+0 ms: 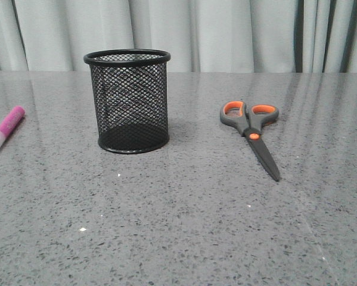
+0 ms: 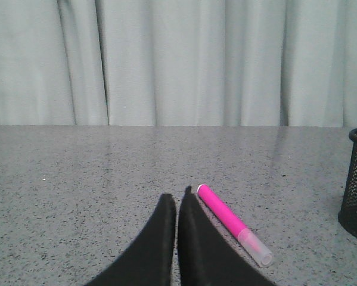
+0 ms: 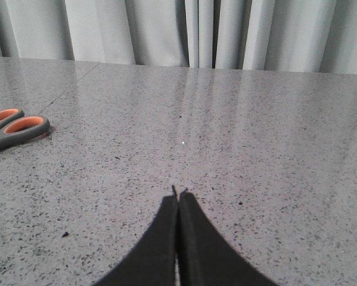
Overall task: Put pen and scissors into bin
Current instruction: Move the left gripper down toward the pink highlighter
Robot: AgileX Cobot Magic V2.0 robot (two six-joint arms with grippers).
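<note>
Black mesh bin (image 1: 127,101) upright mid-table, nothing visible inside. Pink pen (image 1: 5,130) flat near the far left edge, well apart from the bin. Scissors (image 1: 252,134) flat to the bin's right, blades closed, tips toward the camera. Left gripper (image 2: 177,199) pinched closed, empty, just beside the pen. Right gripper (image 3: 178,193) closed too, empty, over bare table (image 1: 178,226).

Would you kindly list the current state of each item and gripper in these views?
Black wire-mesh bin: upright, nothing visible inside.
Magenta-pink pen with whitish end: lying flat on the table, left of the bin, apart from it.
Dark grey scissors with orange-lined handles: lying flat, blades closed, right of the bin.
Left gripper: shut, holding nothing, near the pen.
Right gripper: shut, holding nothing.
</note>
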